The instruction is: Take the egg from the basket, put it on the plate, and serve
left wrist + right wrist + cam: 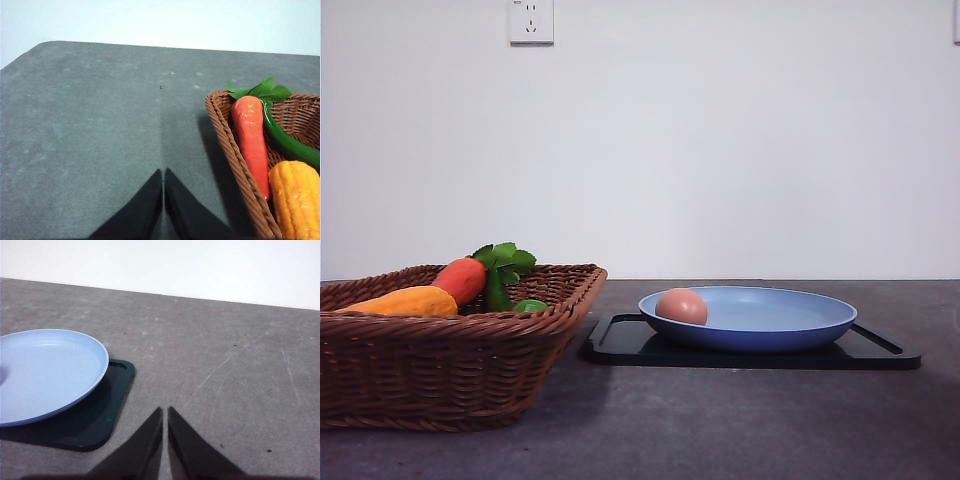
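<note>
The brownish-pink egg (pixel 681 306) lies inside the light-blue plate (pixel 790 322), near its left rim. The plate (pixel 55 375) rests on a flat black tray (pixel 750 350). The brown wicker basket (pixel 450 350) stands at the left of the table. My left gripper (pixel 163 176) is shut over bare table, just outside the basket's (pixel 235 165) rim. My right gripper (pixel 165 414) is shut too, hovering over bare table beside the tray's (pixel 95 425) corner. Nothing is held by either.
In the basket lie a red-orange carrot (pixel 250 140) with green leaves, a yellow corn cob (pixel 297 200) and a green pepper (pixel 290 145). A wall with a socket (pixel 531 20) rises behind the table.
</note>
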`<state>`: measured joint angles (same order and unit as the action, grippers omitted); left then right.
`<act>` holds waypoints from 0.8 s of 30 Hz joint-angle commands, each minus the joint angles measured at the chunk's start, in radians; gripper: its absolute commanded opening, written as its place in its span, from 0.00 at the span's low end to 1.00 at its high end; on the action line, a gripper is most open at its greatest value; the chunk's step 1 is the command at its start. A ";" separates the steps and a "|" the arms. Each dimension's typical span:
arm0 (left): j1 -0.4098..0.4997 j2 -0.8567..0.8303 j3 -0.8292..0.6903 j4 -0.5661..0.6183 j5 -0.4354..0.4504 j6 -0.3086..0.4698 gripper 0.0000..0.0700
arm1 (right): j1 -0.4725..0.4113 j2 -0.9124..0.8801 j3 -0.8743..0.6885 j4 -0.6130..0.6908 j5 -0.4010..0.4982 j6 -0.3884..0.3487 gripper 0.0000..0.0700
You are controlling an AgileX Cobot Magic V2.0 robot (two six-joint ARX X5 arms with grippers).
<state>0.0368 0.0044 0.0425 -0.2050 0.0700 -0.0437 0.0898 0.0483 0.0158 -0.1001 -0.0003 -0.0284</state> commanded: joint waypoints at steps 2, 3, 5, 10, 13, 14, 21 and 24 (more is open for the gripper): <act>0.001 -0.002 -0.019 -0.007 -0.001 -0.002 0.00 | -0.001 0.000 -0.006 0.011 0.001 0.013 0.00; 0.001 -0.002 -0.019 -0.007 -0.001 -0.002 0.00 | -0.001 0.000 -0.006 0.010 0.001 0.013 0.00; 0.001 -0.002 -0.019 -0.007 -0.001 -0.002 0.00 | -0.001 0.000 -0.006 0.010 0.001 0.013 0.00; 0.001 -0.002 -0.019 -0.007 -0.001 -0.002 0.00 | -0.001 0.000 -0.006 0.011 0.001 0.013 0.00; 0.001 -0.002 -0.019 -0.007 -0.001 -0.002 0.00 | -0.001 0.000 -0.006 0.010 0.001 0.013 0.00; 0.001 -0.002 -0.019 -0.007 -0.001 -0.002 0.00 | -0.001 0.000 -0.006 0.011 0.001 0.013 0.00; 0.001 -0.002 -0.019 -0.007 -0.001 -0.002 0.00 | -0.001 0.000 -0.006 0.010 0.001 0.013 0.00; 0.001 -0.002 -0.019 -0.007 -0.001 -0.002 0.00 | -0.001 0.000 -0.006 0.010 0.001 0.013 0.00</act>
<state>0.0368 0.0044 0.0425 -0.2050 0.0700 -0.0437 0.0901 0.0483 0.0158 -0.1001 -0.0002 -0.0284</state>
